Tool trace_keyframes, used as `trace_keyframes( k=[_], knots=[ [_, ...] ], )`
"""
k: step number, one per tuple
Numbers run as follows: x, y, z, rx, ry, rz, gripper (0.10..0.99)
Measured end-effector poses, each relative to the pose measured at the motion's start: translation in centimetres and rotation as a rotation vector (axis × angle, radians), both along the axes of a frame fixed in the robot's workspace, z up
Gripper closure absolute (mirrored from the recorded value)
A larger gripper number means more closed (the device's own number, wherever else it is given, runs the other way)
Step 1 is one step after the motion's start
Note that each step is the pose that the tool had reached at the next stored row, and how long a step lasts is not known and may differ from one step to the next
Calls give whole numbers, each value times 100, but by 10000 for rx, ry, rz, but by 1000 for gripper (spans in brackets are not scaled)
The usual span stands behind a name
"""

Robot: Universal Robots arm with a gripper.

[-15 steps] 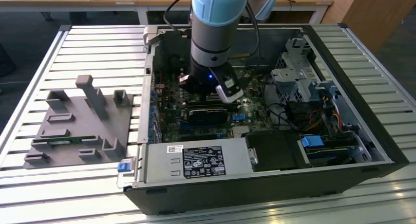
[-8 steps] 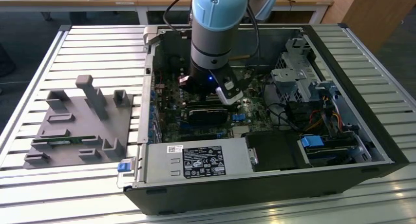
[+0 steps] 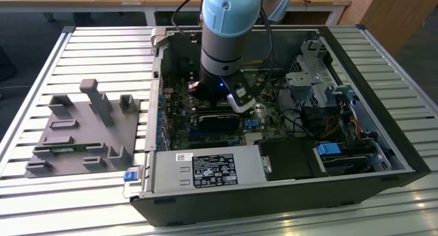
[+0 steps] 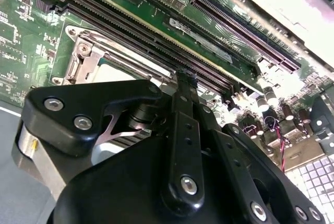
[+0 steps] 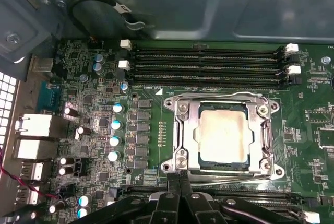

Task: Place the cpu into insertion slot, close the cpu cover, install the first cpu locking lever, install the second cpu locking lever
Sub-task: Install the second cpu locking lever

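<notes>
The cpu (image 5: 223,135) lies in the socket on the green board, its pale grey top showing through the square window of the cpu cover (image 5: 182,130). The silvery cover lies flat around it. My gripper (image 5: 180,178) is shut, the two thin black fingers pressed together with nothing visible between them. Their tips sit at the socket's edge, by a corner screw. In the second wrist view the fingers (image 4: 186,85) point down at the socket frame (image 4: 86,59) beside the memory slots. In the exterior view the gripper (image 3: 241,103) is low inside the open computer case.
Black memory slots (image 5: 209,65) run along one side of the socket, and capacitors (image 5: 116,125) stand close on another. The case wall (image 3: 154,92), drive cage (image 3: 315,77) and power supply (image 3: 205,169) hem the arm in. A grey fixture (image 3: 85,128) sits on the slatted table at the exterior view's left.
</notes>
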State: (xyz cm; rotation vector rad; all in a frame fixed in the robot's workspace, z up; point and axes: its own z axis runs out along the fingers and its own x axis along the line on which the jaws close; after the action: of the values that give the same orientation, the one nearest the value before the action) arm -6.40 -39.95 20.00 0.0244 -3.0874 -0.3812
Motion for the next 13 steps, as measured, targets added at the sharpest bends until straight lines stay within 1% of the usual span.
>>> trace_keyframes(
  k=[4,9,13],
  knots=[
    [-4,0,-21,65,-1,19,980],
    [-48,0,-50,227,-1,46,980],
    [-65,0,-72,336,-2,60,980]
  ],
)
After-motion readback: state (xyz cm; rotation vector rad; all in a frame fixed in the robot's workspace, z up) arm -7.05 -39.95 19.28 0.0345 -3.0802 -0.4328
